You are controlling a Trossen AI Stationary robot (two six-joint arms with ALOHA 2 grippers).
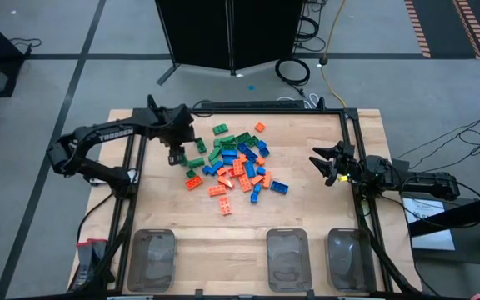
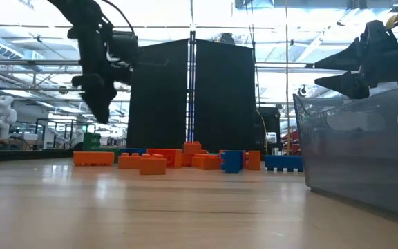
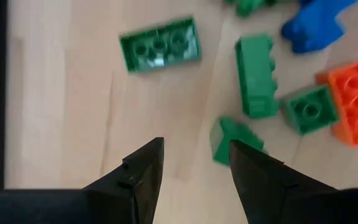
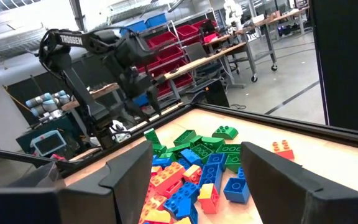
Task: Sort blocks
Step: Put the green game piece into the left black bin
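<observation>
The blocks [image 1: 236, 165] are a loose pile of small green, orange and blue studded bricks lying on the wooden table's middle; they also show in the low view [image 2: 185, 159] and the right wrist view [image 4: 194, 168]. My left gripper [image 1: 176, 156] hangs open above the pile's left edge, raised off the table [image 2: 101, 111]. Through its wrist camera the fingers [image 3: 194, 152] stand over bare wood next to a small green brick [image 3: 229, 140], with a flat green brick [image 3: 160, 43] farther off. My right gripper [image 1: 326, 167] waits open at the table's right side [image 4: 196, 149], facing the pile.
Three clear trays stand along the near edge: one on the left [image 1: 152, 258], one in the middle [image 1: 287, 258], one on the right [image 1: 350, 258]; a tray wall fills the low view's right [image 2: 365, 145]. A black frame rail [image 1: 352, 142] borders the table.
</observation>
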